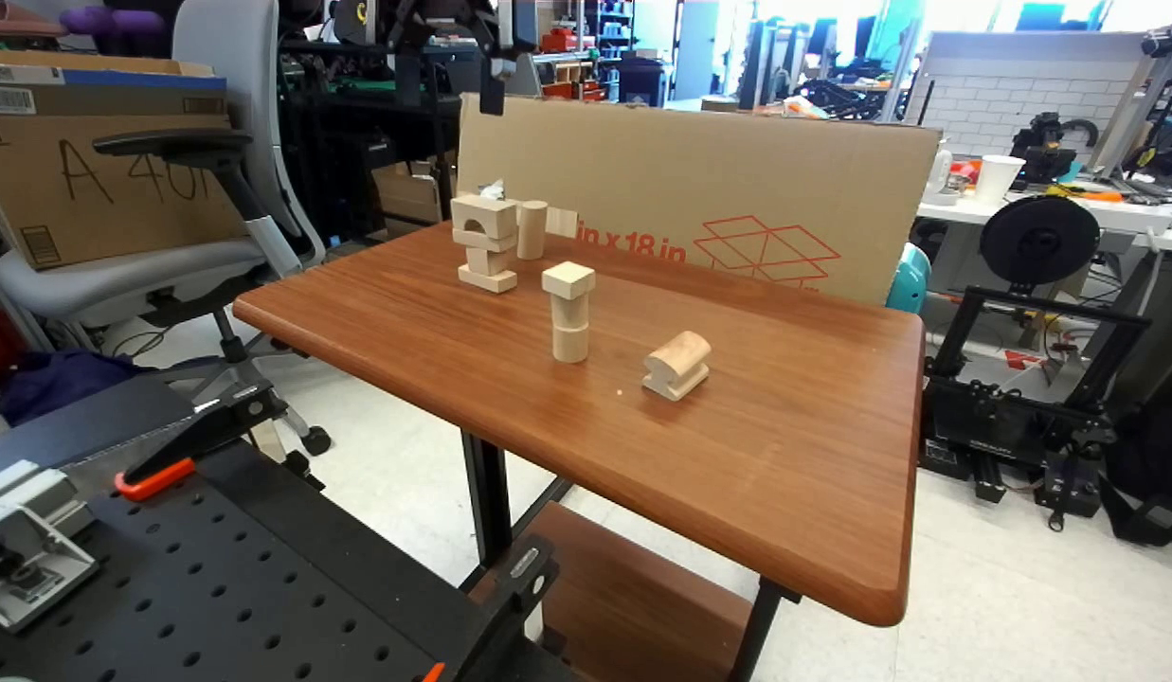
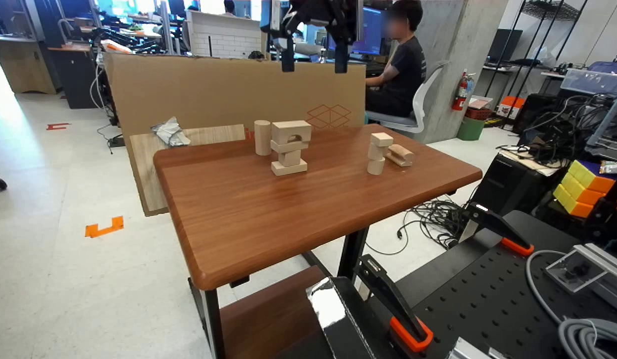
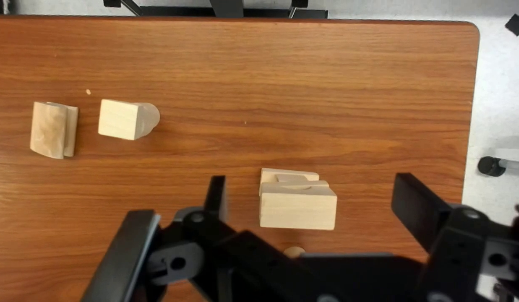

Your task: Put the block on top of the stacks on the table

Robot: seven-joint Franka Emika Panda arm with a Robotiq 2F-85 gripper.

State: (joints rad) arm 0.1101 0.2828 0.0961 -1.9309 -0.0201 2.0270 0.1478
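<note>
My gripper [image 1: 451, 90] is open and empty, high above the far part of the table [image 1: 756, 445]; it also shows in an exterior view [image 2: 314, 61]. In the wrist view, its fingers [image 3: 310, 182] frame an arch-topped stack [image 3: 298, 207] well below them. That stack of pale wooden pieces stands in both exterior views [image 1: 486, 242] [image 2: 291, 147]. A second stack [image 1: 570, 327] [image 2: 377, 152] has round pieces under a square cuboid [image 3: 118, 119]. The wooden pieces look alike, and I cannot tell which one is the task's block. None is between the finger pads.
An upright wooden cylinder [image 1: 531, 230] stands just behind the arch-topped stack, mostly hidden in the wrist view [image 3: 293, 251]. A round-topped grooved piece [image 1: 678, 365] lies beside the second stack. A cardboard sheet [image 1: 699, 180] rises along the far edge. A black perforated workbench [image 1: 216, 568] stands in front.
</note>
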